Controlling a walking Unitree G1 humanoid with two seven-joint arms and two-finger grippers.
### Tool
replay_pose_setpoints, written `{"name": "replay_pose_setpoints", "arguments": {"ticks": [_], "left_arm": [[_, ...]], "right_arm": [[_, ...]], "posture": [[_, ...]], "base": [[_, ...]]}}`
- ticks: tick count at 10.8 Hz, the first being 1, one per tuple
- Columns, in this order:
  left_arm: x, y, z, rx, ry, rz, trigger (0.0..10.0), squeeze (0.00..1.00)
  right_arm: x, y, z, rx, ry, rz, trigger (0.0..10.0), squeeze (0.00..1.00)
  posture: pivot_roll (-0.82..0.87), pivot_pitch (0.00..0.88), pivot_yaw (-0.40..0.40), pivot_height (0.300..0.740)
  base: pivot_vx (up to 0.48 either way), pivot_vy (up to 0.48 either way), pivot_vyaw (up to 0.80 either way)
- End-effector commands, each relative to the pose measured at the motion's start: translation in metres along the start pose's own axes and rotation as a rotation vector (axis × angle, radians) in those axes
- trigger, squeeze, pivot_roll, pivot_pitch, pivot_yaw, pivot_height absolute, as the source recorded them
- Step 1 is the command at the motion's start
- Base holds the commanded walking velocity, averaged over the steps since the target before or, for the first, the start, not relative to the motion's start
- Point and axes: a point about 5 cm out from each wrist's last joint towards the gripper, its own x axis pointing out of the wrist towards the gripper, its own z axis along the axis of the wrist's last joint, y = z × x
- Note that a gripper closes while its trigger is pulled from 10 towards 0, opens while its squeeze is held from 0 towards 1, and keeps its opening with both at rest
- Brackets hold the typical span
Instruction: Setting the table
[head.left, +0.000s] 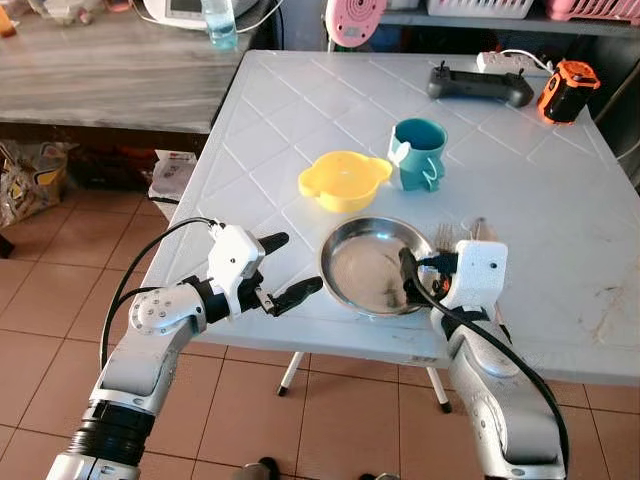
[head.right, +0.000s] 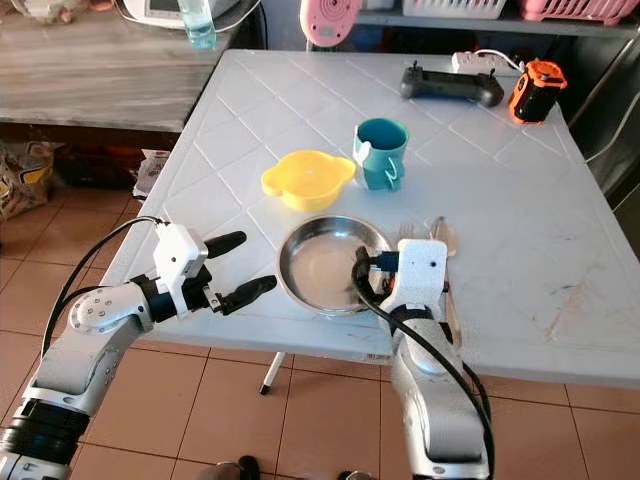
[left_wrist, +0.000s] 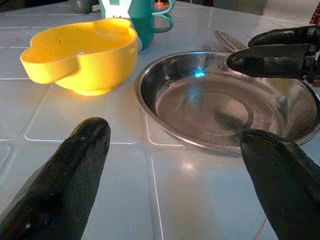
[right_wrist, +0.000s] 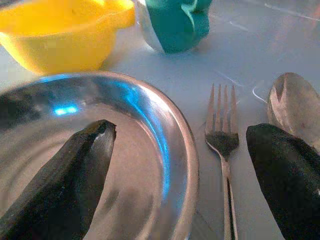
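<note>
On the white table (head.left: 560, 220) a steel plate (head.left: 372, 268) lies close to the front edge. Behind it stand a yellow bowl (head.left: 343, 180) and a teal mug (head.left: 418, 153). A fork (right_wrist: 221, 125) and a spoon (right_wrist: 292, 102) lie just right of the plate. My left gripper (head.left: 300, 262) hovers open just left of the plate, pointing at it. My right gripper (right_wrist: 181, 130) is open and straddles the plate's right rim, with one finger over the dish and the other on the side of the fork and spoon. Nothing is held.
A black controller (head.left: 480, 85), an orange and black device (head.left: 567, 90) and a power strip (head.left: 510, 60) lie at the table's far right. A wooden table (head.left: 100, 70) with a water bottle (head.left: 220, 25) stands at the back left. Tiled floor lies below.
</note>
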Motion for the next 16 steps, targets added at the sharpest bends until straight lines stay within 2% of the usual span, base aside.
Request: {"name": "replay_pose_setpoints", "arguments": {"ticks": [1, 2, 3, 4, 5, 6, 7, 8, 10, 12, 13, 14, 16], "left_arm": [[-0.002, 0.000, 0.000, 0.016, 0.012, -0.016, 10.0, 0.00], [-0.001, -0.002, 0.000, 0.014, 0.013, -0.019, 10.0, 0.00], [0.000, -0.003, -0.001, 0.013, 0.013, -0.023, 10.0, 0.00], [0.001, -0.004, 0.000, 0.015, 0.010, -0.024, 10.0, 0.00], [0.004, -0.005, 0.001, 0.010, 0.002, -0.019, 10.0, 0.00], [0.004, -0.006, 0.000, 0.011, 0.002, -0.020, 10.0, 0.00], [0.004, -0.008, 0.000, 0.012, 0.003, -0.030, 10.0, 0.00], [0.005, -0.008, 0.000, 0.012, 0.006, -0.034, 10.0, 0.00], [0.006, -0.008, 0.000, 0.012, 0.009, -0.037, 10.0, 0.00], [0.007, -0.009, 0.000, 0.011, 0.009, -0.037, 10.0, 0.00], [0.007, -0.010, -0.001, 0.011, 0.010, -0.039, 10.0, 0.00], [0.007, -0.011, -0.001, 0.011, 0.014, -0.042, 10.0, 0.00], [0.008, -0.011, -0.002, 0.005, 0.016, -0.042, 10.0, 0.00]], "right_arm": [[0.001, 0.002, -0.004, 0.007, 0.027, 0.005, 10.0, 0.00], [0.003, 0.006, -0.005, 0.015, 0.045, 0.028, 9.8, 0.00], [0.005, 0.008, -0.007, 0.013, 0.059, 0.035, 4.6, 0.00], [0.006, 0.012, -0.006, 0.021, 0.056, 0.050, 0.0, 0.00], [0.008, 0.016, -0.006, 0.021, 0.058, 0.064, 0.8, 0.00], [0.008, 0.017, -0.005, 0.021, 0.060, 0.066, 2.0, 0.00], [0.009, 0.018, -0.005, 0.028, 0.064, 0.069, 8.7, 0.00], [0.011, 0.020, -0.002, 0.131, 0.080, 0.070, 10.0, 0.00], [0.013, 0.021, 0.001, 0.206, 0.103, 0.062, 10.0, 0.00], [0.014, 0.019, -0.001, 0.235, 0.139, 0.052, 10.0, 0.00], [0.015, 0.018, -0.002, 0.279, 0.162, 0.052, 4.4, 0.00], [0.015, 0.017, -0.004, 0.286, 0.180, 0.049, 0.3, 0.00], [0.015, 0.017, -0.004, 0.298, 0.199, 0.060, 0.0, 0.00]], "posture": [[0.11, 0.185, 0.009, 0.740], [0.11, 0.183, 0.008, 0.740], [0.11, 0.183, 0.008, 0.740], [0.12, 0.180, 0.009, 0.740], [0.12, 0.180, 0.011, 0.740], [0.12, 0.180, 0.011, 0.740], [0.12, 0.181, 0.012, 0.740], [0.12, 0.182, 0.015, 0.740], [0.12, 0.181, 0.016, 0.740], [0.12, 0.180, 0.015, 0.740], [0.12, 0.179, 0.015, 0.740], [0.12, 0.179, 0.015, 0.740], [0.12, 0.178, 0.015, 0.740]], "base": [[0.000, 0.000, 0.00], [0.000, 0.000, 0.00], [0.000, 0.000, 0.00], [0.000, 0.000, 0.00], [0.000, 0.000, 0.00], [0.000, 0.000, 0.00], [0.000, 0.000, 0.00], [0.000, 0.000, 0.00], [0.000, 0.000, 0.00], [0.000, 0.000, 0.00], [0.000, 0.000, 0.00], [0.000, 0.000, 0.00], [0.000, 0.000, 0.00]]}}
